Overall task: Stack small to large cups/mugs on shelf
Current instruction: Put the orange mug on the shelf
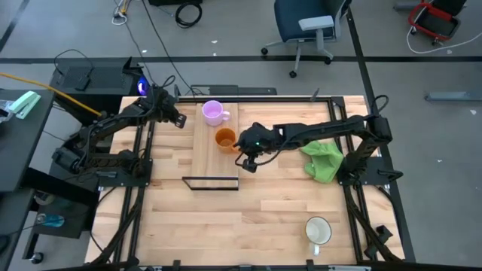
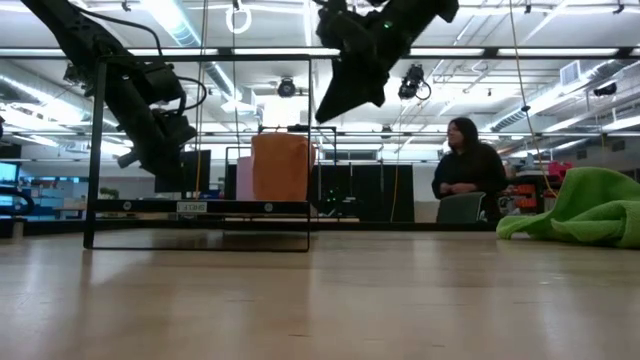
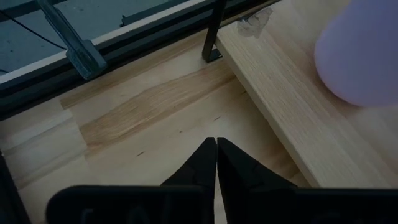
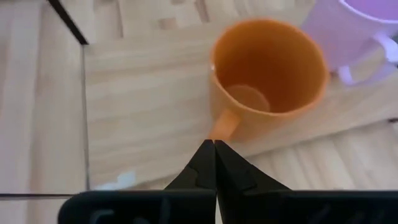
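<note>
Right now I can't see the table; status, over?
Both grippers shut, empty. Orange mug and purple mug on shelf. White mug off it.

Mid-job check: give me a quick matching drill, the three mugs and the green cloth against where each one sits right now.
Things:
1. purple mug
2. orange mug
3. white mug
4. green cloth

Places:
A. on the table near its front right corner
B. on the shelf, at its far end
C. on the table beside the right arm
D. on the shelf, mid-board, just ahead of the right gripper

Pairs: 1-B, 2-D, 3-A, 4-C
</note>
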Controlling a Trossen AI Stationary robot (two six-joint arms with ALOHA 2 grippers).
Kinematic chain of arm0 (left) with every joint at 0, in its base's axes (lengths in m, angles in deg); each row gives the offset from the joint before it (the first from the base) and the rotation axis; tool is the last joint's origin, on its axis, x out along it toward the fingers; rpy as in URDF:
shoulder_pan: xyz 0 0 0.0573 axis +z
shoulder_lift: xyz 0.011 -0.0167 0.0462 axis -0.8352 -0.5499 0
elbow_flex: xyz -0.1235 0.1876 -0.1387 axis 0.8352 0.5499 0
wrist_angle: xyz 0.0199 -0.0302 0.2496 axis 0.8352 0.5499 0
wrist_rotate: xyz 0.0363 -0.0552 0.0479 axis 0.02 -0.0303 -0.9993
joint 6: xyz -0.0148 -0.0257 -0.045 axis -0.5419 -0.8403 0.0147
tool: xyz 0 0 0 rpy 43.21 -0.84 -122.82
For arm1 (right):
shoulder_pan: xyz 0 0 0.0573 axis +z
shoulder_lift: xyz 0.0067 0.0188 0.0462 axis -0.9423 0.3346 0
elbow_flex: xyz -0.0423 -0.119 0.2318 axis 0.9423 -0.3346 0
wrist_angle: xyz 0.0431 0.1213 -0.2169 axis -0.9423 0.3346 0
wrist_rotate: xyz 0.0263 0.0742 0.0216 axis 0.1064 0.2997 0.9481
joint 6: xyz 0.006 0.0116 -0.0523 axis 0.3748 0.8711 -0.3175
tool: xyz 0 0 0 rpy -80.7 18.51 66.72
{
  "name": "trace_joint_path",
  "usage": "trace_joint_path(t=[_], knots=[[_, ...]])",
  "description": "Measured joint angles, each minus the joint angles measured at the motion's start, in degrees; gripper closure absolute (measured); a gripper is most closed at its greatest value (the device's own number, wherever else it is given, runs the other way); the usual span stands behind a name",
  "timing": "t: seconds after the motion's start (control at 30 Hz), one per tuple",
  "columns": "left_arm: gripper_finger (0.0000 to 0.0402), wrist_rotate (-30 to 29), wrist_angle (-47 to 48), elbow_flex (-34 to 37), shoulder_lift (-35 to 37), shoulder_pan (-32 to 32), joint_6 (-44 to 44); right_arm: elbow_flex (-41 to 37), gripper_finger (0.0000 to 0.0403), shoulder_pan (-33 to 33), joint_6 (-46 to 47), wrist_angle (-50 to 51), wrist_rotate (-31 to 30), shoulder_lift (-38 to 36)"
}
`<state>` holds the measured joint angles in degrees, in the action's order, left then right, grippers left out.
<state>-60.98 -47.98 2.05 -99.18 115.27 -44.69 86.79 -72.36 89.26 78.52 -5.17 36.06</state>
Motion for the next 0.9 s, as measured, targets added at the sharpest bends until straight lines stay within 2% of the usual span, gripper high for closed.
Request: trace_joint_path(t=[0.37, 0.53, 0.9], knots=[[0.0387, 0.0, -0.2, 0.0, 0.0, 0.0, -0.4, -1.3, 0.0402, -0.2, 0.6, -2.8, 4.6, 3.2], [0.0380, 0.0, -0.2, 0.0, 0.0, 0.0, -0.4, -1.3, 0.0403, -0.5, 0.6, -3.8, 4.8, 3.1], [0.0389, 0.0, -0.4, 0.0, 0.0, 0.0, -0.4, -1.3, 0.0403, -1.8, 1.0, -6.3, 7.7, 5.2]])
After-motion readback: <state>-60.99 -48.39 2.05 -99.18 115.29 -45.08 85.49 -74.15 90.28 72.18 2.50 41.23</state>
